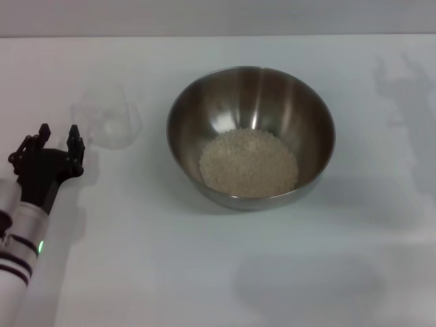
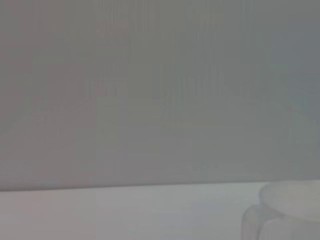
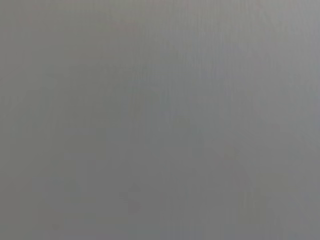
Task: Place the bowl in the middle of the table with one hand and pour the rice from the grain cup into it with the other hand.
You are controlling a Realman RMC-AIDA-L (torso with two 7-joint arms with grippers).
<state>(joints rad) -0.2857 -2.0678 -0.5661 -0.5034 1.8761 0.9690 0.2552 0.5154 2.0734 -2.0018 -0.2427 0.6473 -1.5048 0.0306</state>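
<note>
The steel bowl [image 1: 251,136] stands in the middle of the white table [image 1: 218,272]. A heap of off-white rice [image 1: 248,163] lies in its bottom. The clear plastic grain cup [image 1: 109,119] stands on the table to the left of the bowl and looks empty. Its rim and handle also show in the left wrist view [image 2: 287,212]. My left gripper [image 1: 60,135] is open and empty, just in front of and to the left of the cup, apart from it. My right gripper is out of view.
The table's far edge meets a grey wall [image 1: 218,17] at the back. The right wrist view shows only a plain grey surface.
</note>
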